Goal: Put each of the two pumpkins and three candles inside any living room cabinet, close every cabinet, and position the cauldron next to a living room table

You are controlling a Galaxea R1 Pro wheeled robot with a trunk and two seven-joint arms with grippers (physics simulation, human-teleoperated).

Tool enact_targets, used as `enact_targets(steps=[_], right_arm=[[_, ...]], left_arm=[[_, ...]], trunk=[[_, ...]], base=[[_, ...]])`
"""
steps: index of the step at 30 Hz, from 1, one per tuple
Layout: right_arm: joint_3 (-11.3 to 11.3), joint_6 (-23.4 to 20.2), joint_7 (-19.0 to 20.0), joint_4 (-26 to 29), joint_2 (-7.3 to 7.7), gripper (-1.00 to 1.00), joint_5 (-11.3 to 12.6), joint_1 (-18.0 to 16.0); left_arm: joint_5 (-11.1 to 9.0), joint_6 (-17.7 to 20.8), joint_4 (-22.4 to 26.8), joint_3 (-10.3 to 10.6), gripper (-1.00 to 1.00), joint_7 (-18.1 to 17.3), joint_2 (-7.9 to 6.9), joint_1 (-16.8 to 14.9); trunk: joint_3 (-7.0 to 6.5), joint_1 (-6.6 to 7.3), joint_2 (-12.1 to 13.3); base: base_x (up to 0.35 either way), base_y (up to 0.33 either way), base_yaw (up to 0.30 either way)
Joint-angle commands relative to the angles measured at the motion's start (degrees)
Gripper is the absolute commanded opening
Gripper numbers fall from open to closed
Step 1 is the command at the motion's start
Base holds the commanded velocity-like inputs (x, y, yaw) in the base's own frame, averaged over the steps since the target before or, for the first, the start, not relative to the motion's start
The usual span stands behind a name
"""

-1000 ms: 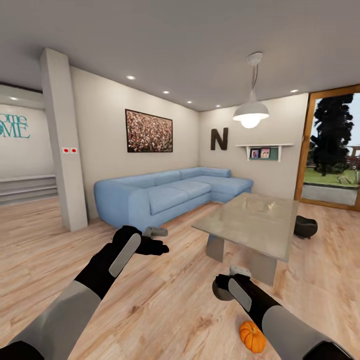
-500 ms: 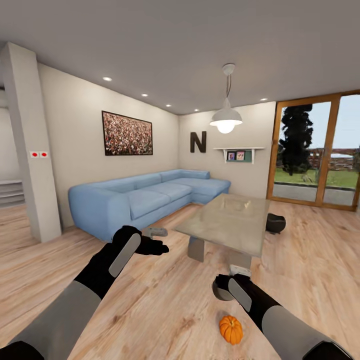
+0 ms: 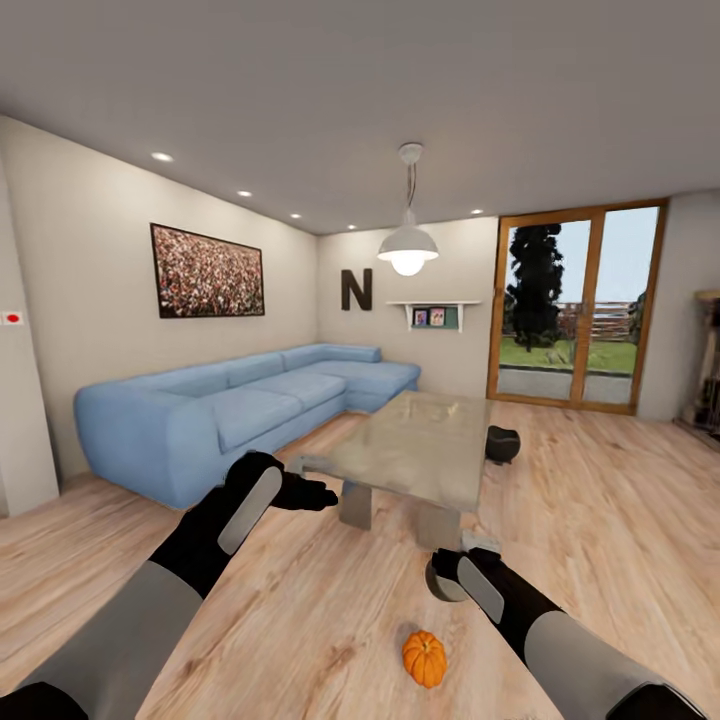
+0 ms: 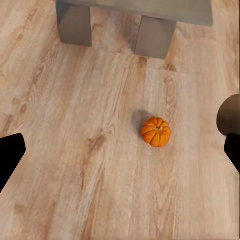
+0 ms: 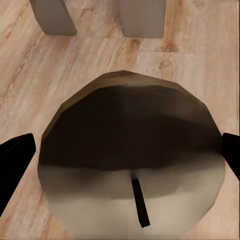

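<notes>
Living room, wood floor, blue sofa left of centre. Glass table mid-frame; cauldron on floor at its right edge. Pumpkin on floor, bottom centre. Right gripper clasps round candle. Left gripper spread, empty.

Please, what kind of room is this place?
It looks like a living room: a long blue sofa along the wall, a low glass table before it, and a glass door facing a garden. A pumpkin lies on the wooden floor.
</notes>
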State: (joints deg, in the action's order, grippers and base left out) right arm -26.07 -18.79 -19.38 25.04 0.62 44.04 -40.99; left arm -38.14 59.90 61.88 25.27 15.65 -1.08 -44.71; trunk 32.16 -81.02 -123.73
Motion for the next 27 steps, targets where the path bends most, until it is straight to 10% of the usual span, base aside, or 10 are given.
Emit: enact_targets(steps=[1, 27], right_arm=[[-0.47, -0.2, -0.4, 0.12, 0.07, -1.0, 0.46, -0.05], [-0.38, -0.2, -0.4, -0.3, 0.15, -1.0, 0.61, -0.05]], left_arm=[[-0.62, 0.1, 0.08, 0.18, 1.0, 0.6, -0.07, -0.07], [-0.62, 0.1, -0.15, 0.37, 1.0, 0.54, 0.02, -0.05]], trunk=[[-0.15, 0.23, 0.38], [-5.82, 5.94, 10.8]], base=[[-0.001, 0.0, -0.272], [-0.051, 0.0, -0.272]])
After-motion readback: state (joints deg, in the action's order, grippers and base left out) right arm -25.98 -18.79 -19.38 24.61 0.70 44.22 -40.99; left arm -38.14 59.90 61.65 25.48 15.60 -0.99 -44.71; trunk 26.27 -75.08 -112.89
